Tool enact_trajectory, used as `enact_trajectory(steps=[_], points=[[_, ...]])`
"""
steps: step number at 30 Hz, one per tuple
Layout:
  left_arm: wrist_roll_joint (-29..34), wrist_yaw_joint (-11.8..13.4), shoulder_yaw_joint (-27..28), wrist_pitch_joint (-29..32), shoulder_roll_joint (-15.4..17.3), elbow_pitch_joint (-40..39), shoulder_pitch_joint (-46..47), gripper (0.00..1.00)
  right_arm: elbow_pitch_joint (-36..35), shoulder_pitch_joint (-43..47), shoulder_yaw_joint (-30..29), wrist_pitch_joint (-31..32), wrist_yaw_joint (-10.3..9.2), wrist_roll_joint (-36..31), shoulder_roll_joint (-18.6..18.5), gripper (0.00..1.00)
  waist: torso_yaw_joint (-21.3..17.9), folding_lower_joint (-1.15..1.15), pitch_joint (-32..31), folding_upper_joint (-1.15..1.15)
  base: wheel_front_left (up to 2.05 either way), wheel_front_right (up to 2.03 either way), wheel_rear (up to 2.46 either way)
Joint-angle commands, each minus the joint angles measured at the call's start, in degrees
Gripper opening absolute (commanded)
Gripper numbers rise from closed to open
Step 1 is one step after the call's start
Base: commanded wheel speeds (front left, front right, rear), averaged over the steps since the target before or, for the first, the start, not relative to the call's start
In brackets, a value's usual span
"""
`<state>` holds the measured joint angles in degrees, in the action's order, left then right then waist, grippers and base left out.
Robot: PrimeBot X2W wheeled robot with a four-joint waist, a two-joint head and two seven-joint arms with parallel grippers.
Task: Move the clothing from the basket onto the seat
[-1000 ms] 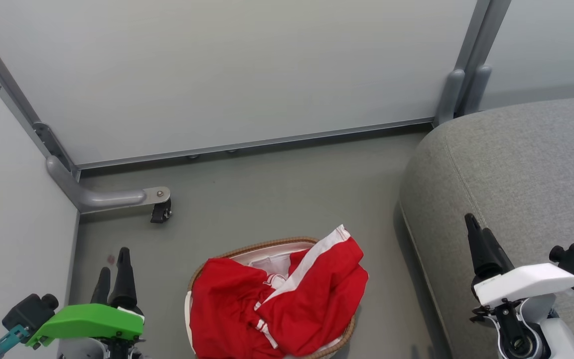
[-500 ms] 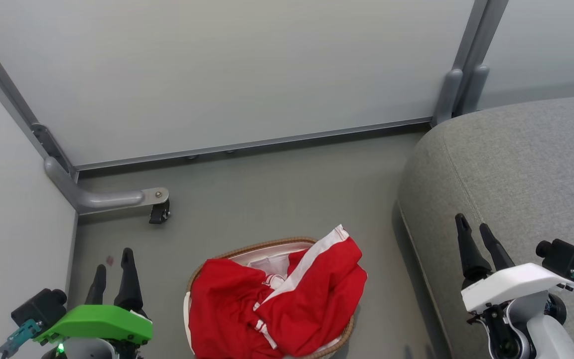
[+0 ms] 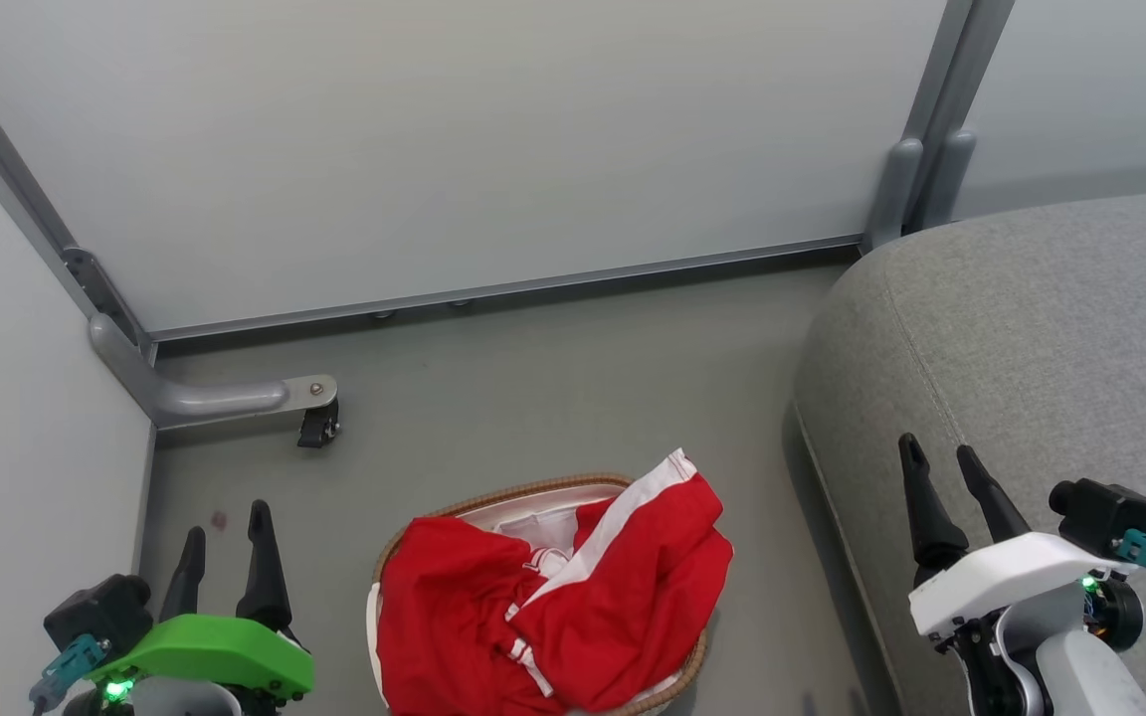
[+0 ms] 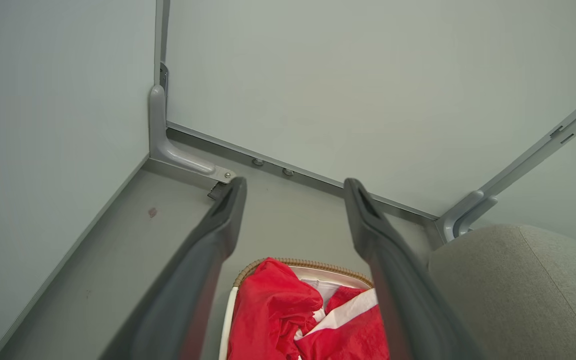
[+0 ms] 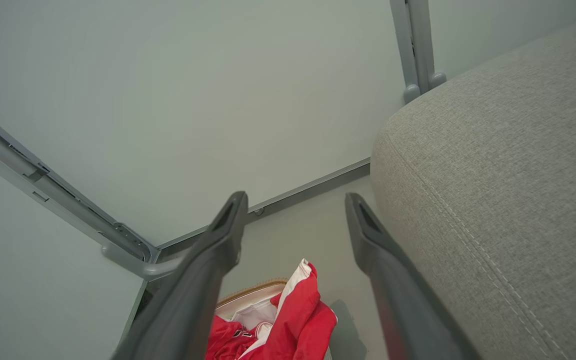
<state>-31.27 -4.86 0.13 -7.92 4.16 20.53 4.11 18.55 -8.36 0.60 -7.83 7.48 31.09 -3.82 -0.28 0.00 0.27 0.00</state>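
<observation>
Presently, the opening step: nothing is grasped yet. My left gripper (image 3: 227, 519) and right gripper (image 3: 937, 447) both stand wide and empty, fingers pointing toward the wall, one on each side of the basket (image 3: 493, 494) on the floor (image 3: 553, 378). The clothing (image 3: 553, 607) lies heaped in the basket, spilling over the rim on the side nearer the seat (image 3: 1031, 328), which stands to my right across a strip of floor. The crumpled mass has no clean axis; its longest run, marked by the white stripe, goes diagonally from near left to far right, the white-trimmed corner pointing away from me. Next, I judge, one gripper must descend onto a raised fold, close, and lift it clear of the rim.
</observation>
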Motion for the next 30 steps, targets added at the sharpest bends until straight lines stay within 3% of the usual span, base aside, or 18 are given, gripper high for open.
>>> enact_trajectory(steps=[1, 30], points=[[1.7, 0.1, 0.1, -0.6, 0.4, -0.2, -0.5, 1.0, -0.3, -0.7, 0.1, -0.7, 0.01, -1.9, -0.2, 1.0, 0.0, 0.0, 0.0, 0.0, 0.0, 0.0, 0.0], [17.5, -0.6, 0.6, -4.5, -0.2, 0.7, -1.4, 1.0, 0.9, -1.0, 0.7, -4.6, 0.02, -18.1, 0.3, 1.0, 0.1, 0.0, -0.2, 0.0, 0.0, 0.0, 0.0]])
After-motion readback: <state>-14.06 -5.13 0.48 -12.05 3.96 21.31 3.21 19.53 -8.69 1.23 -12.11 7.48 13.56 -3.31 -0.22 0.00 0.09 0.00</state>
